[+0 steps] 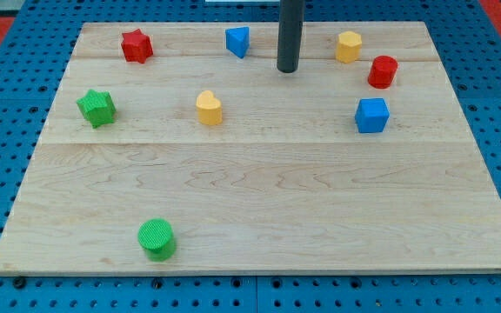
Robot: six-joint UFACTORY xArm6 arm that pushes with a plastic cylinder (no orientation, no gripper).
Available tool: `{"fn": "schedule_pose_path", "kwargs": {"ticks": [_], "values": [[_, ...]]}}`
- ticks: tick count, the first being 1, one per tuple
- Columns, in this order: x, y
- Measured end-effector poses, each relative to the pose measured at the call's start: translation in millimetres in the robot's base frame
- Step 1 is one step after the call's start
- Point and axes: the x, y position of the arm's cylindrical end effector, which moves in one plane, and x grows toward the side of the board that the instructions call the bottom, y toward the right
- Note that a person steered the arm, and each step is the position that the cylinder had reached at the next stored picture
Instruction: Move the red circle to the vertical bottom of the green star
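The red circle (383,71) lies near the view's top right of the wooden board (259,200). The green star (96,107) lies at the view's left, far from it. My tip (287,69) stands near the view's top centre, left of the red circle by about a hand's width and touching no block. It is between the blue triangle (237,41) and the yellow hexagon (348,46).
A red star (136,45) lies at the top left. A yellow heart (209,108) lies left of centre. A blue cube (371,115) lies just below the red circle. A green circle (156,239) lies near the bottom left edge.
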Motion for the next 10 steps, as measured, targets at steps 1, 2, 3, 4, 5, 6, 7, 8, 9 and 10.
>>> {"fn": "schedule_pose_path", "kwargs": {"ticks": [1,2,3,4,5,6,7,8,9,10], "values": [[23,38],[27,135],[40,216],[40,276],[19,284],[-9,261],[-24,241],[-25,241],[-25,242],[-26,242]]}}
